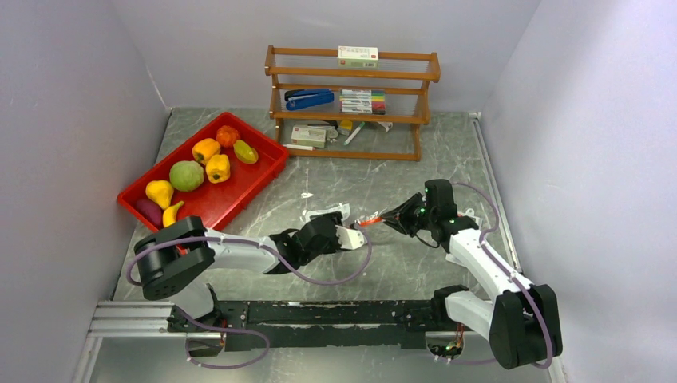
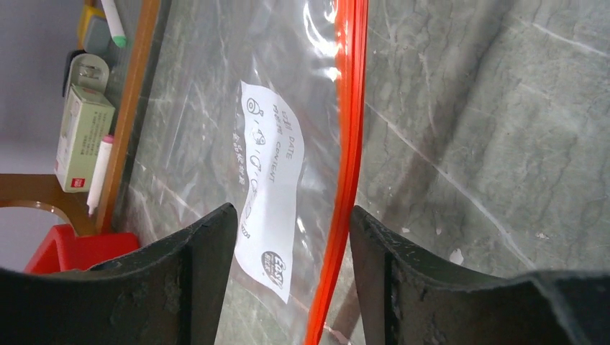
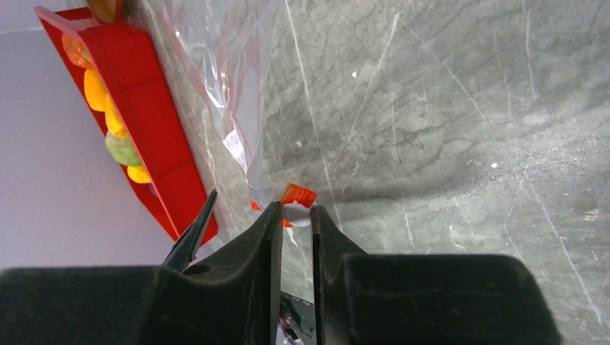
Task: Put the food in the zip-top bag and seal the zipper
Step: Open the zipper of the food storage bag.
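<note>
Top external view: a red tray (image 1: 239, 191) at the far left of the table (image 1: 447, 175) holds all the food (image 1: 245, 151) in sight, among it an orange pepper (image 1: 206, 150), a yellow pepper (image 1: 217, 168), a green round fruit (image 1: 186, 175), a yellow pear (image 1: 160, 192) and a banana (image 1: 172, 213). Apart from the tray, the clear zip-top bag (image 1: 323, 214) is held up at one end between the two arms. Left wrist view shows the jaws of the left arm (image 1: 239, 254) standing part-way apart, straddling the bag's mouth, with the white label (image 2: 270, 180) and the red-orange zipper (image 2: 349, 144) both in the gap and neither finger clearly pressing the plastic. Right wrist view shows the jaws of the right arm (image 1: 479, 255) drawn narrow, pinching the end of the zipper at the bag's corner. Behind, a wooden rack (image 1: 351, 76) against the far wall carries a blue stapler (image 1: 310, 98), a row of markers (image 1: 363, 101) and small boxes (image 1: 358, 55).
</note>
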You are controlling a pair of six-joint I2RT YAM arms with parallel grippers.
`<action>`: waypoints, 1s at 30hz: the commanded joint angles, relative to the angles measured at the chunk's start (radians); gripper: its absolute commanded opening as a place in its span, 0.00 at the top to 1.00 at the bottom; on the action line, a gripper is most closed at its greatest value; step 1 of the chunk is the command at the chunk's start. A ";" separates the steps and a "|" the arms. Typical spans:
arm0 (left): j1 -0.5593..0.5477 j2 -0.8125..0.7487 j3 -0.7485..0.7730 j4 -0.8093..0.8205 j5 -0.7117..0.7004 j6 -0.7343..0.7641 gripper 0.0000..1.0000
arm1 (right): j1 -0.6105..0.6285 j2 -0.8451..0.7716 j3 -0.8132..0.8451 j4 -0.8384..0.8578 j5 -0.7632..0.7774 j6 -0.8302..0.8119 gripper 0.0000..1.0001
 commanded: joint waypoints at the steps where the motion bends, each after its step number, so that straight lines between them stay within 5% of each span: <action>1: -0.012 -0.006 0.041 0.062 -0.001 0.030 0.43 | 0.010 0.021 0.014 0.018 -0.024 -0.035 0.98; 9: -0.012 0.055 0.054 0.056 0.001 0.056 0.61 | 0.021 0.010 0.029 0.006 -0.043 -0.041 0.98; 16: -0.012 0.068 0.063 0.035 0.010 0.057 0.55 | 0.023 0.035 0.045 0.015 -0.071 -0.058 0.98; 17: -0.012 0.078 0.081 0.000 0.027 0.048 0.57 | 0.023 0.046 0.053 0.026 -0.085 -0.061 0.97; 20: -0.012 0.102 0.116 -0.065 0.049 0.010 0.91 | 0.025 0.081 0.100 0.020 -0.103 -0.090 0.95; 30: -0.012 -0.037 0.051 -0.022 0.009 -0.178 0.93 | 0.026 0.091 0.189 -0.015 -0.100 -0.145 0.93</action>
